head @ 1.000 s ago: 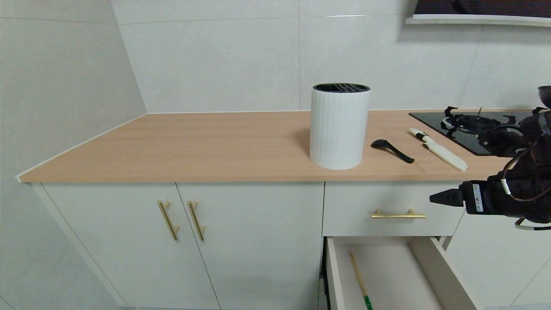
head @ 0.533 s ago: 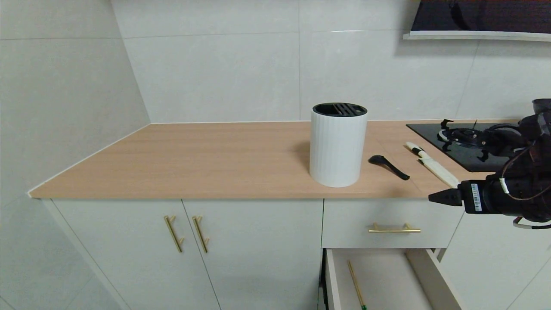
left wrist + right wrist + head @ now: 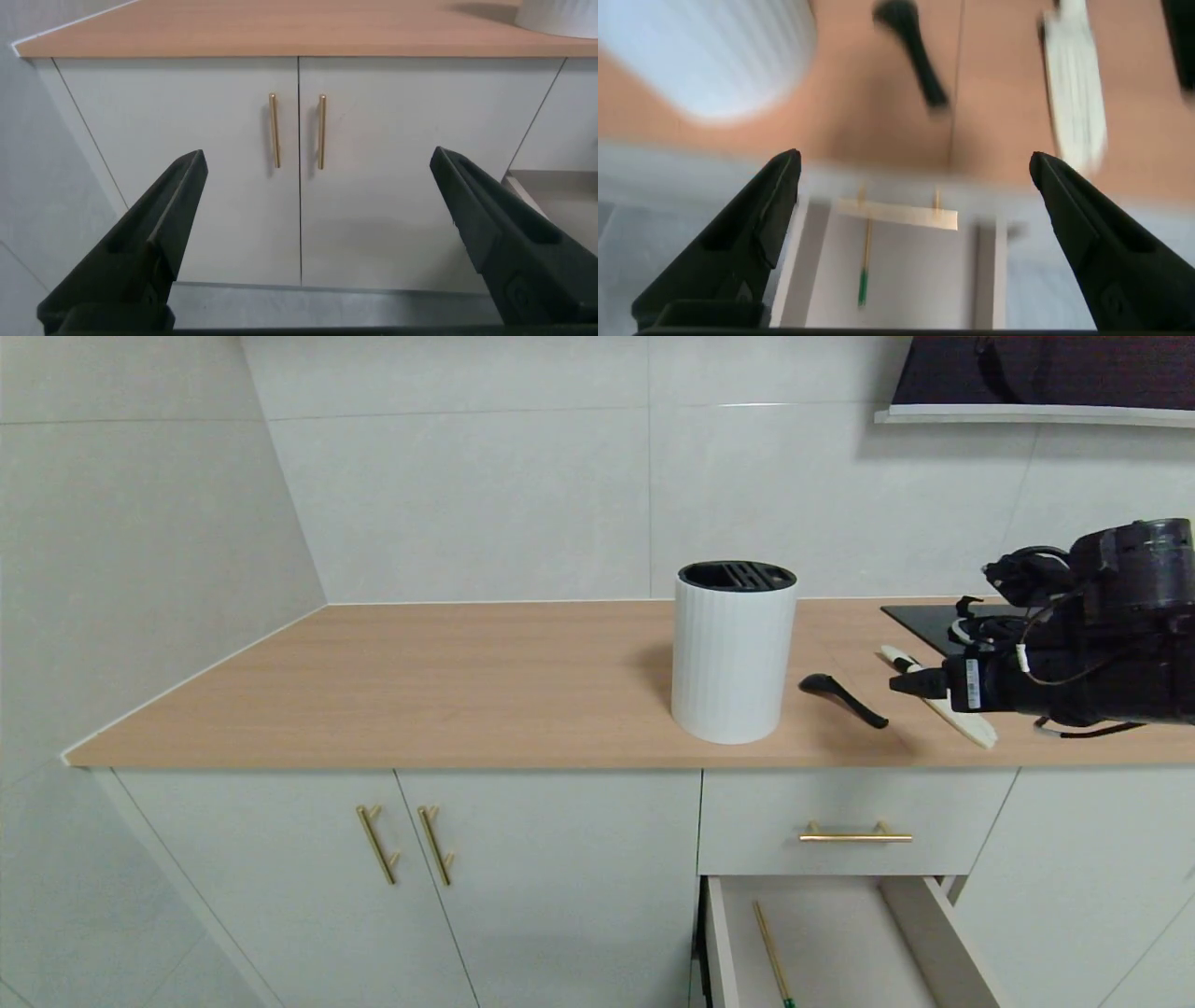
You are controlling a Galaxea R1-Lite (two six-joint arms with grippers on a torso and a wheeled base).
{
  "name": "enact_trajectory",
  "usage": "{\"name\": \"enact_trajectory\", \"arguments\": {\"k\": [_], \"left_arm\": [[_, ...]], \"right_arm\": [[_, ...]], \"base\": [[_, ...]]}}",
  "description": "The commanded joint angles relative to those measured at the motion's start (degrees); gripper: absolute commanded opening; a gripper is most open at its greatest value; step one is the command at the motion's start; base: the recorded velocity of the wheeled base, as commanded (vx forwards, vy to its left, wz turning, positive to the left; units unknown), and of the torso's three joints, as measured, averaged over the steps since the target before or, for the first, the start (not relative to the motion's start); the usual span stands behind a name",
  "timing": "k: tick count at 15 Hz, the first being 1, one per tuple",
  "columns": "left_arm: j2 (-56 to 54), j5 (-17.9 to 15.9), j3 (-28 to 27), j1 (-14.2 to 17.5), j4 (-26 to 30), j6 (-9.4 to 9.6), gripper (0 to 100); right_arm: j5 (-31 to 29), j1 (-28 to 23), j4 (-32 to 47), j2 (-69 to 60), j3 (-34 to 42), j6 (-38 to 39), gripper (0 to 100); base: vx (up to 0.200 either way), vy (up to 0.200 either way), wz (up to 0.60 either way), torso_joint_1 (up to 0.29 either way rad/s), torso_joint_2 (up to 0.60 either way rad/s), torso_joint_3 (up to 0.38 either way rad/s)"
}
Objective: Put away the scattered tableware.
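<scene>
Countertop: is carrying the scattered pieces near its right end, beside the hob.
Lower drawer: is standing pulled out below the counter, with a chopstick lying inside.
White holder: is standing upright on the counter, its slotted top facing up.
Right gripper: is hovering above the counter's front edge over the knife, its fingers spread wide and gripping nothing.
Left gripper: is hanging low and facing the cabinet doors, spread wide and empty.
Knife: is lying flat, right of the spoon and apart from it.
Black spoon: is lying flat between the holder and the knife.
Step in hand: the right arm is probably lining up a pick of the knife or the spoon.
Next move: is calling for centring over one handle, lowering, and closing across its narrow width.
</scene>
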Motion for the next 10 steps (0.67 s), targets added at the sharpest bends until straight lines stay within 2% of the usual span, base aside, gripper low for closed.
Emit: {"name": "enact_trajectory", "arguments": {"k": [1,2,5,7,10], "left_arm": [[0.0,0.0,0.0,0.0,0.0,-0.01,100],[0.0,0.0,0.0,0.0,0.0,-0.01,100],[0.0,0.0,0.0,0.0,0.0,-0.01,100],[0.0,0.0,0.0,0.0,0.0,-0.01,100],[0.0,0.0,0.0,0.0,0.0,-0.01,100]], "right_arm": [[4.0,-2.3,-0.5,11.5,-10.4,-1.7,100],[5.5,-2.7,-0.5,13.5,-12.7,-3.4,100],[12.6,-3.0,-1.8,17.3,-13.1,-7.3,100],[14.0,-4.4,-3.3,20.0,-12.8,-10.4,100],[15.3,-5.7,-6.9,23.1,-13.1,-10.5,100]], "base": [[0.0,0.0,0.0,0.0,0.0,0.0],[0.0,0.0,0.0,0.0,0.0,0.0],[0.0,0.0,0.0,0.0,0.0,0.0],[0.0,0.0,0.0,0.0,0.0,0.0],[0.0,0.0,0.0,0.0,0.0,0.0]]}}
